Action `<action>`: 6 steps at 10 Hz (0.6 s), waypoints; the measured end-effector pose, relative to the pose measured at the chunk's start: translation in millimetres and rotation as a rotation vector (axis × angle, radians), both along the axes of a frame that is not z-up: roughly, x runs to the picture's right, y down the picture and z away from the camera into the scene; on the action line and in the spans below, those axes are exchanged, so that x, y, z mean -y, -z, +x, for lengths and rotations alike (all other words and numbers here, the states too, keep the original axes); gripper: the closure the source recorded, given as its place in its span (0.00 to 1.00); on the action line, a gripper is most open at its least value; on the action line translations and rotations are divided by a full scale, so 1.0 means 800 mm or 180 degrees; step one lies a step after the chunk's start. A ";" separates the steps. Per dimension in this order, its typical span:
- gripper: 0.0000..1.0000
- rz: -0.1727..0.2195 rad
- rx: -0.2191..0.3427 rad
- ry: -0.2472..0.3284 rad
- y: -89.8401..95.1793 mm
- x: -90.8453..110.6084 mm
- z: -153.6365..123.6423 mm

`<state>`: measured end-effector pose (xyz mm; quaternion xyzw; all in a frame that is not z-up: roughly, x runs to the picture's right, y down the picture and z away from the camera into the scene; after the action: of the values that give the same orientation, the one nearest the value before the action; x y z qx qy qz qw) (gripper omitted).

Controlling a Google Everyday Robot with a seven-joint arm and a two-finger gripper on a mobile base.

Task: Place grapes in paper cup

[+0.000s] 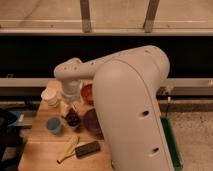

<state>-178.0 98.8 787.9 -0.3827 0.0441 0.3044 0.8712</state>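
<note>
Grapes (73,119) — a small dark bunch lying on the wooden surface (37,152), left of centre. The blue cup (54,125) is to their left and the purple bowl (93,123) to their right. The paper cup (50,96) stands upright, farther back and to the left, apart from the bunch.

The claw (69,105) hangs just above the far side of the grapes, under the white arm (75,75). It is partly open, and no hold on anything shows.

Handling, by judgement: the bunch is light, lumpy and soft. The skins look smooth and round, so they are probably slippery, and single berries may roll or tear off the stem. Best to take it across the middle of the cluster with a gentle squeeze, since hard pressure would bruise it. The cup is thin, tapered paper with a wide rim — light, and easily tipped by a sideways knock.

Also on the surface: a glossy orange-brown bowl (87,93) at the far side, and a curved yellow banana (67,149) beside a flat dark block (87,148) at the near side.
</note>
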 end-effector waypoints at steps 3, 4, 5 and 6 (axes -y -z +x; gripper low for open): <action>0.29 -0.0082 0.0019 0.0098 -0.010 -0.016 -0.010; 0.29 -0.0104 -0.0022 0.0147 -0.016 -0.023 -0.012; 0.29 -0.0125 -0.0073 0.0194 -0.021 -0.031 -0.016; 0.29 -0.0141 -0.0117 0.0212 -0.027 -0.035 -0.015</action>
<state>-190.3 126.9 809.1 -0.3945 0.0796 0.2811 0.8712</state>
